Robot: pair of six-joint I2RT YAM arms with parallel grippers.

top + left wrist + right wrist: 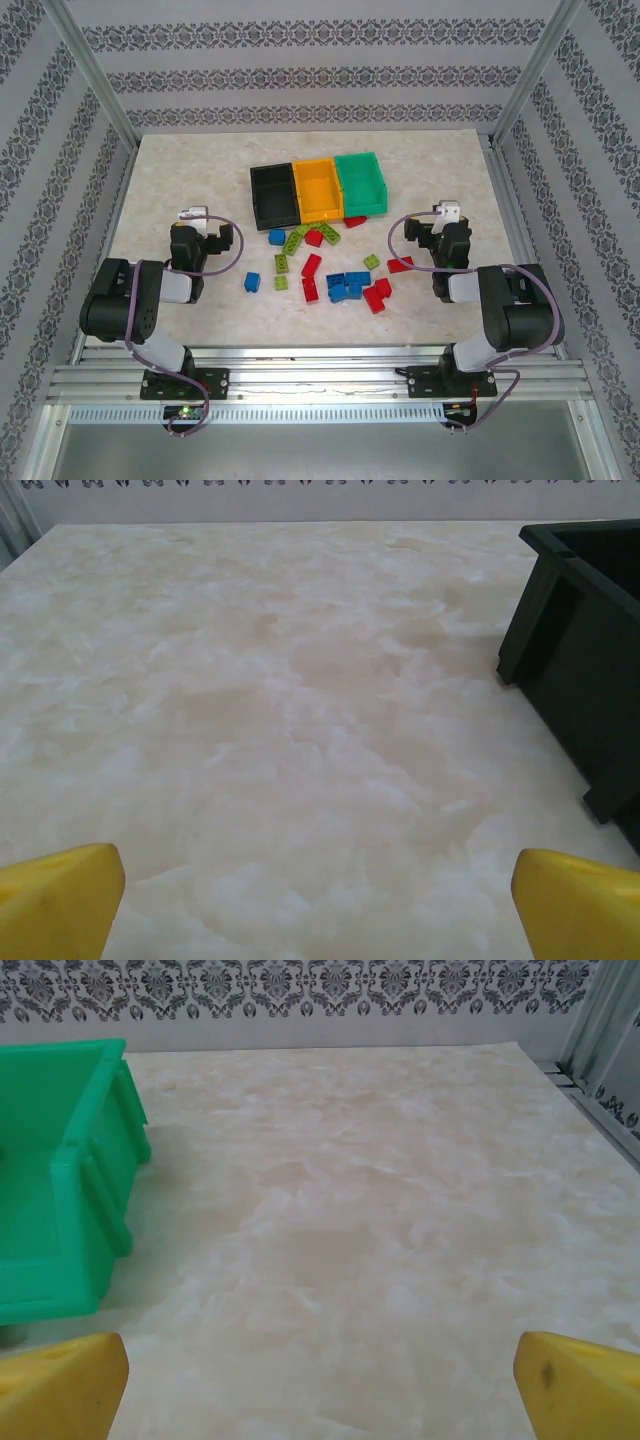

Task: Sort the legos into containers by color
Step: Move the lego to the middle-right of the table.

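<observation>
Three containers stand side by side at mid-table: a black bin (274,195), an orange-yellow bin (318,188) and a teal bin (362,183). In front of them lie scattered legos, among them a blue cluster (345,285), red bricks (377,295) (312,265) and lime green bricks (292,241) (282,282). My left gripper (320,905) hangs open over bare table left of the black bin (590,660), with its yellow fingertips (60,895) wide apart. Right of the teal bin (60,1190), my right gripper (320,1385) is open too, and nothing lies between its yellow fingertips (580,1385).
The marble tabletop (180,170) lies bare on either side of the bins. Metal frame posts (90,70) and patterned walls close in the table on three sides. Both arm bases sit at the near edge, the left arm (135,300) and the right arm (505,305).
</observation>
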